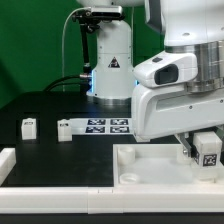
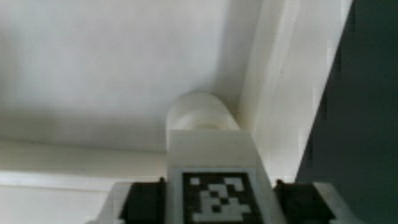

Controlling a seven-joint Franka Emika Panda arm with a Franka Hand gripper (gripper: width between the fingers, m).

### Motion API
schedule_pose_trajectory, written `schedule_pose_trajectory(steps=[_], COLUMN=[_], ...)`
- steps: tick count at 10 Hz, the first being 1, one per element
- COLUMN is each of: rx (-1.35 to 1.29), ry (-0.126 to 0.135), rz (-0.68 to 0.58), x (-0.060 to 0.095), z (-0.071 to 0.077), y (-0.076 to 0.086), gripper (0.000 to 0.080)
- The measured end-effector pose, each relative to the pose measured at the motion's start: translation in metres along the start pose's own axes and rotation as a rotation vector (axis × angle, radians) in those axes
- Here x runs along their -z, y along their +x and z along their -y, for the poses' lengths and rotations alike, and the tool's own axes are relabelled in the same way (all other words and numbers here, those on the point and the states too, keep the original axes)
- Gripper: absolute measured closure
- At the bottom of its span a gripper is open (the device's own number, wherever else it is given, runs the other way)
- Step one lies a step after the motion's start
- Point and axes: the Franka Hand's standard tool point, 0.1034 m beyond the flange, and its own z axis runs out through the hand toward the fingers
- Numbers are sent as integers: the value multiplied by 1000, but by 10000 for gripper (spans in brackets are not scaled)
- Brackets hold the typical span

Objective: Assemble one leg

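My gripper [image 1: 206, 152] is shut on a leg [image 1: 209, 147], a small white block with a black-and-white tag. It hangs low over the large white panel [image 1: 150, 163], near the panel's corner at the exterior view's right. In the wrist view the leg [image 2: 206, 140] sits between the dark fingers [image 2: 139, 202] of my gripper [image 2: 217, 204]. Its rounded end points down at the panel [image 2: 107, 80], close to the panel's edge. I cannot tell whether the end touches the panel.
Two more loose legs [image 1: 29, 126] [image 1: 64, 129] lie on the black table at the exterior view's left. The marker board [image 1: 106, 125] lies beyond the panel. A white bracket [image 1: 8, 160] sits at the front left. The robot base [image 1: 108, 60] stands behind.
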Motion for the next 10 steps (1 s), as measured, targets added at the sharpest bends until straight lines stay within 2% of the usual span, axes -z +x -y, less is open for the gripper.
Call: schedule_pose_trajectory(steps=[1, 4, 7, 10], rx=[-189, -574, -971, -1324], ry=[13, 25, 36, 59], rz=[-25, -49, -54, -40], x=[0, 0, -3, -6], z=[-3, 0, 6, 17], y=[-1, -1, -3, -5], gripper=[505, 505, 505, 506])
